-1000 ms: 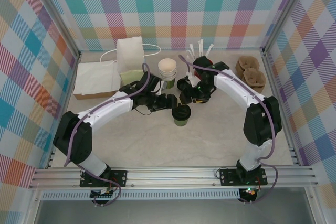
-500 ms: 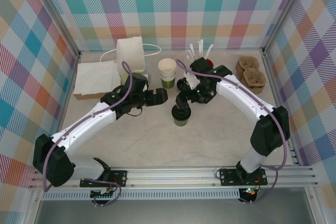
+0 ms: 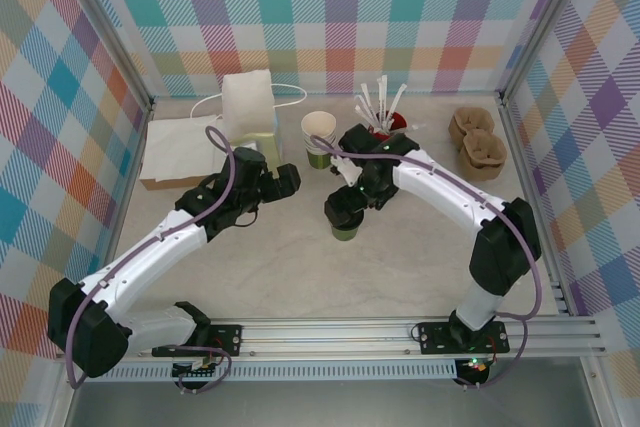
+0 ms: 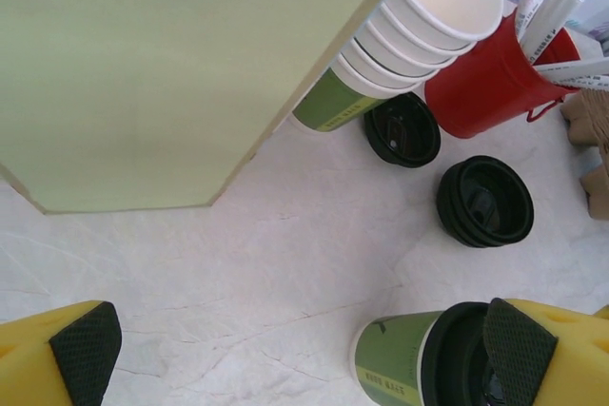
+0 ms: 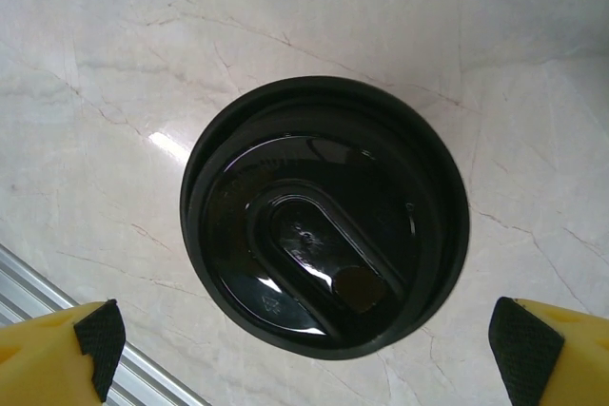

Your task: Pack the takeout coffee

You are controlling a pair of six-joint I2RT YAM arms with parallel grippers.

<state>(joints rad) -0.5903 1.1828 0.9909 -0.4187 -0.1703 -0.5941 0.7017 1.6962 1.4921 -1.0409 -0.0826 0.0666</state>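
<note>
The coffee (image 3: 346,231) stands upright on the table (image 3: 400,272) with its lid (image 5: 324,268) on. The right gripper (image 3: 340,209) hangs straight above it, jaws spread wide to either side of the lid and clear of it. The left gripper (image 3: 285,183) sits to the coffee's left, jaws also wide apart and holding nothing. Behind the coffee stand a cup stack (image 4: 428,30), a red cup (image 4: 481,87) and loose lids (image 4: 402,128).

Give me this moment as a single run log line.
takeout coffee: lidded, upright on table | right gripper: open, over lid | left gripper: open, empty | packing: not yet done
</note>
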